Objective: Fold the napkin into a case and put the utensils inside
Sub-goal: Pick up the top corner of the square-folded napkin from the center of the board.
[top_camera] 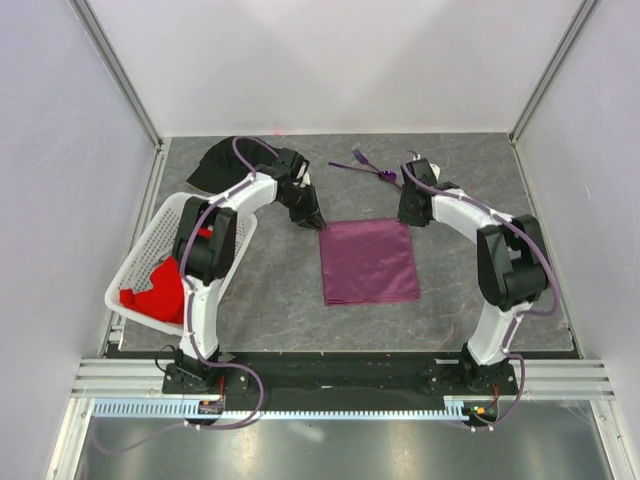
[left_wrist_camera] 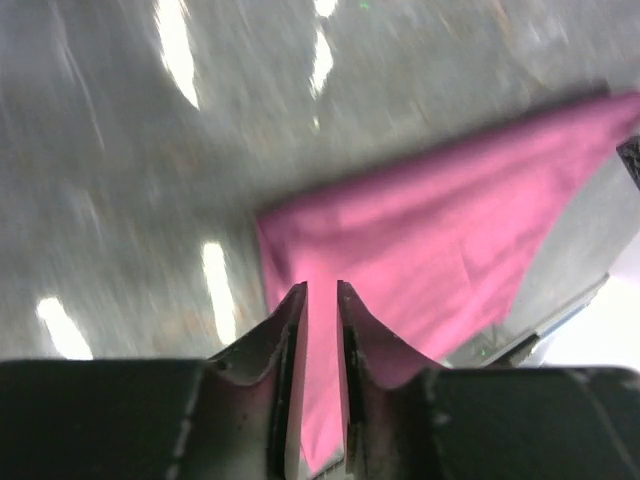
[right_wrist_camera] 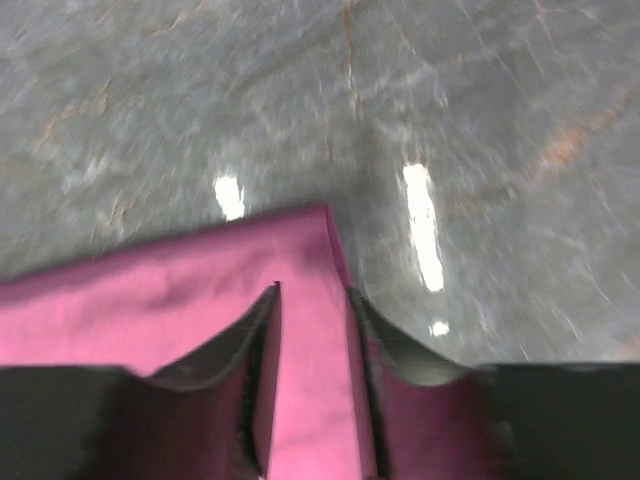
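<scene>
Top external view, starting well left of the napkin [top_camera: 368,262]: a white lattice basket [top_camera: 150,245] sits on the grey table [top_camera: 270,290], with a red cloth [top_camera: 155,292] bunched in its near end. A black cap [top_camera: 213,166] lies beyond the basket, far-left of the napkin. The left gripper [top_camera: 314,221] hangs at the napkin's far left corner, pointing down. Its wrist view, though blurred, shows the fingers a narrow slit apart with nothing pinched, and pink cloth shows below through the slit. The napkin itself lies flat and roughly square on the table between the two arms, already folded over once. Thin purple utensils [top_camera: 366,166] lie beyond the napkin's far edge, apart from it. The right gripper [top_camera: 410,213] stands at the napkin's far right corner. Its wrist view shows the fingers apart, a wider gap, straddling that corner from above; whether the tips touch the cloth I cannot tell
</scene>
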`<action>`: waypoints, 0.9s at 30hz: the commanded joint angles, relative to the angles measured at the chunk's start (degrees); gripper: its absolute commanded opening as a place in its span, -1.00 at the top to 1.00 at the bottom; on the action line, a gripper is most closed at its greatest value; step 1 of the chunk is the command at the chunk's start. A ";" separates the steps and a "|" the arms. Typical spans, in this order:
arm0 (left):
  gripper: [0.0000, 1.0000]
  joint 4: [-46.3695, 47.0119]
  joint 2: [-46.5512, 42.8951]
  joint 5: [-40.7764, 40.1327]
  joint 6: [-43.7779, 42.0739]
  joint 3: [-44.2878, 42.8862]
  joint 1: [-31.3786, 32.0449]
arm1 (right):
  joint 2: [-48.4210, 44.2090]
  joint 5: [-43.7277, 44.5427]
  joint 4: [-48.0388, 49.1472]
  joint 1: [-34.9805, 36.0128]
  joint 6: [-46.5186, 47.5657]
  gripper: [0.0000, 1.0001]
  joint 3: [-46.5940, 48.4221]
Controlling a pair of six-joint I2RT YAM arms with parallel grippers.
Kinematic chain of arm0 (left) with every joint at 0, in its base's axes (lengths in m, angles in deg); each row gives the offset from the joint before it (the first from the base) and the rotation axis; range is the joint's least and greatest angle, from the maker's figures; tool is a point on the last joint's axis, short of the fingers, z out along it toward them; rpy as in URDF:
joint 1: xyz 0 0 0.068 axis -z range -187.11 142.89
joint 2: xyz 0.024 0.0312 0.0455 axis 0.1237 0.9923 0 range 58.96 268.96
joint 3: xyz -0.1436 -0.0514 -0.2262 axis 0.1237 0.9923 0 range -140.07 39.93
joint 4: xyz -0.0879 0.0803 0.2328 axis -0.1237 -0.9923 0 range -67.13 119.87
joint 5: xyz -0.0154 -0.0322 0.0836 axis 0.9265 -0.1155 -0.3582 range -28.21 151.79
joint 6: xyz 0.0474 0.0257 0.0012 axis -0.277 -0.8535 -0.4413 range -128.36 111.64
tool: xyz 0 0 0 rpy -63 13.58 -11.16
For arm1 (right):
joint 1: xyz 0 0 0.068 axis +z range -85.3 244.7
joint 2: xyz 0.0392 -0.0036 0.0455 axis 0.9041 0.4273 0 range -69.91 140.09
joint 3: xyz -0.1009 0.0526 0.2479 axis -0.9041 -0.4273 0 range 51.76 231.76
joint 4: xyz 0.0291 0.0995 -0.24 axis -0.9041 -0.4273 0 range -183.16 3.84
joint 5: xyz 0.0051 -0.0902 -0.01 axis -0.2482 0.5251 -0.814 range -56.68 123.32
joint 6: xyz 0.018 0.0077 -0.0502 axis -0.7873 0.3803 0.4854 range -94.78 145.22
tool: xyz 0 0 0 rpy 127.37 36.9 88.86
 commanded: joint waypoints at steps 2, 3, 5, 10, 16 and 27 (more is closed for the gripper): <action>0.52 -1.48 -12.85 0.23 -3.30 5.23 5.38 | -12.62 -5.56 -3.12 -0.21 1.02 0.03 -7.26; 0.53 -1.48 -13.82 0.14 -3.30 7.33 7.30 | -14.30 -7.23 -2.95 -0.21 1.46 -0.03 -9.12; 0.61 -0.78 -15.75 -0.90 -3.13 9.54 9.42 | -18.86 -11.01 -2.86 -0.30 3.04 -0.10 -14.64; 0.70 3.78 -20.06 -1.61 -1.64 18.94 14.43 | -27.57 -15.14 -3.57 -0.30 3.84 -0.09 -25.81; 0.71 7.04 -25.07 -1.53 -0.58 26.94 15.67 | -34.62 -18.05 -3.48 -0.30 1.11 -0.04 -34.08; 0.74 12.06 -25.34 -1.17 1.00 33.45 16.55 | -34.88 -17.70 -3.48 -0.30 -0.30 0.33 -36.12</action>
